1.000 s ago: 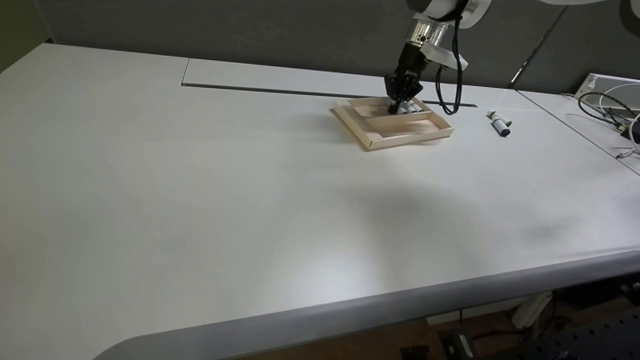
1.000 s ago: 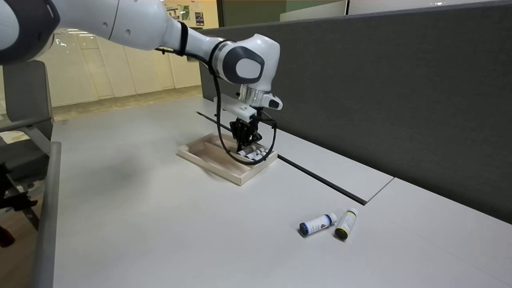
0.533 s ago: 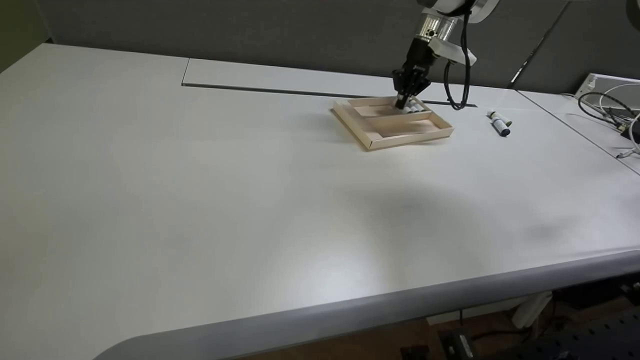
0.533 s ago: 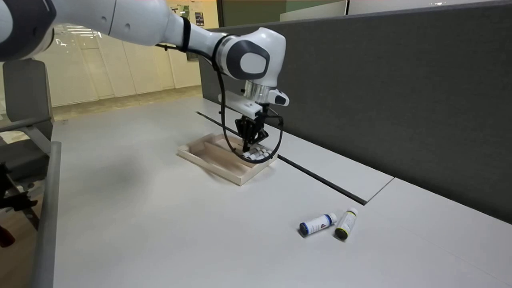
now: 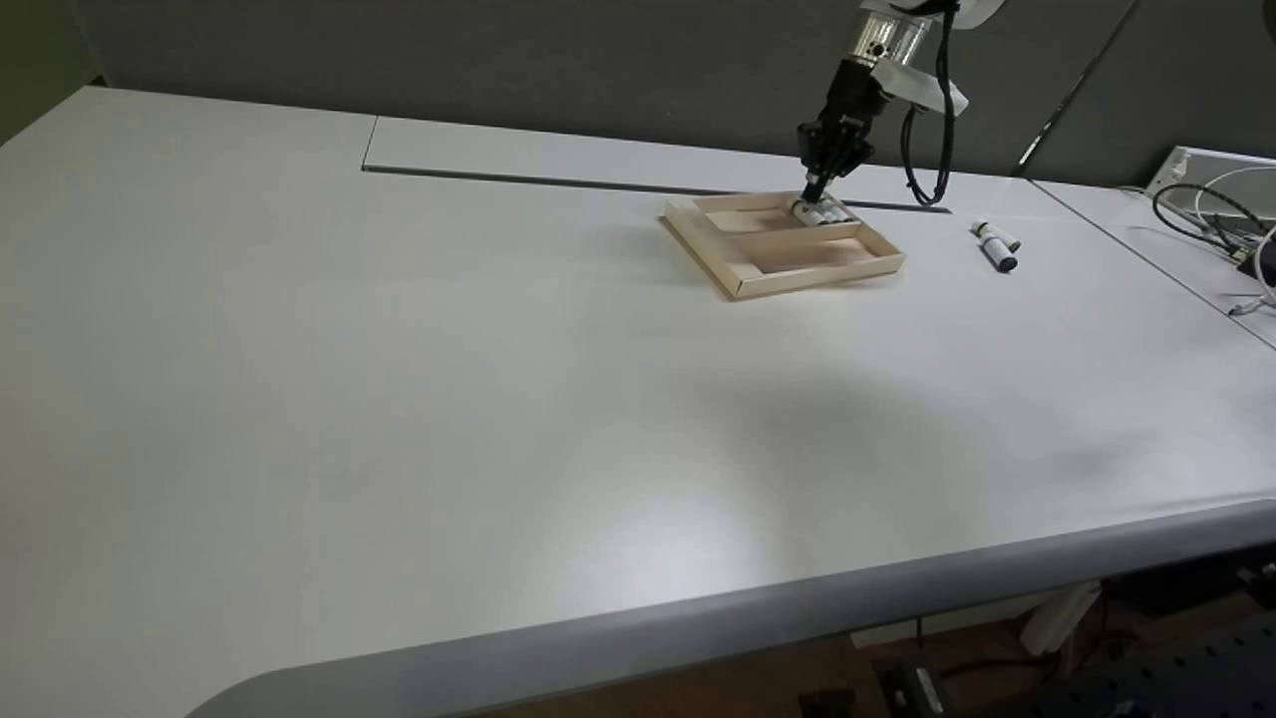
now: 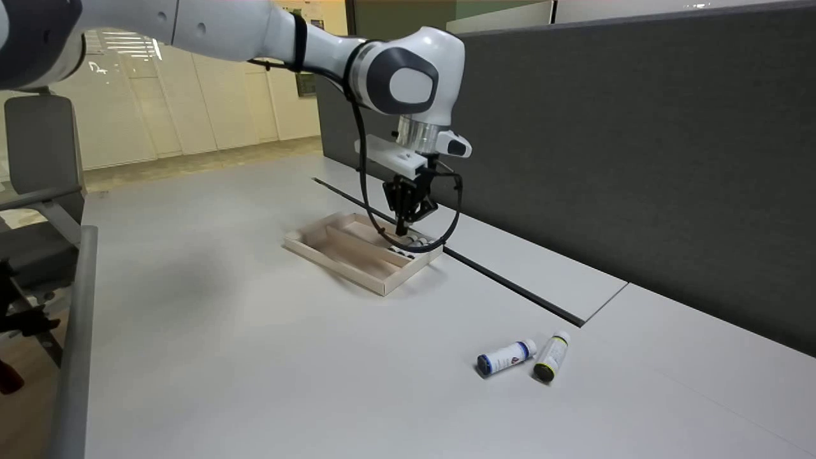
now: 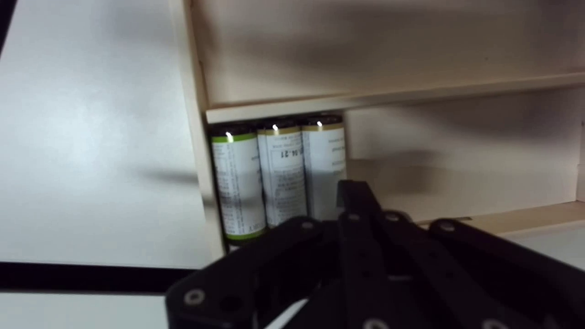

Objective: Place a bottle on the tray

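Observation:
The light-wood tray (image 5: 817,280) has a divider (image 7: 397,97) and lies on the white table; it also shows in an exterior view (image 6: 335,266). In the wrist view, three whitish bottles (image 7: 324,160) with dark ends lie side by side in one compartment, against the tray's end wall. My gripper (image 7: 358,194) is shut with nothing seen between its fingertips; it is low beside the outermost bottle, touching or almost touching it, and hides that bottle's lower end. The gripper shows in both exterior views above that compartment (image 5: 813,191) (image 6: 401,229).
Two more bottles lie on the table away from the tray, one with a blue band (image 6: 507,357) and one with a yellow band (image 6: 552,358). A grey partition (image 6: 605,159) stands behind. The arm's cable (image 6: 414,248) loops down over the tray. White and black cables (image 5: 1221,214) lie at the far right.
My gripper has moved right and slightly up in both exterior views, toward the tray's end. The bottles in the tray now sit closer together. The tray and the two table bottles have not moved.

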You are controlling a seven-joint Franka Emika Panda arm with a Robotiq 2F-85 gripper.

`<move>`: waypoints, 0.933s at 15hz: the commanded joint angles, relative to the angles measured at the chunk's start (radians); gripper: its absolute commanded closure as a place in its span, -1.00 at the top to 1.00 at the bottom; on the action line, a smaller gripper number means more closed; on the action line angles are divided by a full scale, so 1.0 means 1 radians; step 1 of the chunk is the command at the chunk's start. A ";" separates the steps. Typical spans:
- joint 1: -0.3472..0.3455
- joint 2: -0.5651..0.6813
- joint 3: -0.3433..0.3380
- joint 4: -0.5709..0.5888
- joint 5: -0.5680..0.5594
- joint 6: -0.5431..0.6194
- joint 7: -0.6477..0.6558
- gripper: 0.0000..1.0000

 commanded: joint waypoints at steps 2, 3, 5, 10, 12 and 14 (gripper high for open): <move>-0.006 -0.079 -0.004 0.023 -0.010 -0.070 -0.032 -0.48; -0.006 -0.102 -0.009 0.025 -0.018 -0.080 -0.048 -0.46; -0.008 -0.144 -0.023 0.033 -0.034 -0.100 -0.078 -0.21; -0.038 -0.171 -0.021 0.153 -0.091 -0.200 -0.124 0.47; -0.030 -0.192 -0.026 0.089 -0.074 -0.159 -0.120 0.22; -0.038 -0.193 -0.026 0.107 -0.076 -0.174 -0.126 0.46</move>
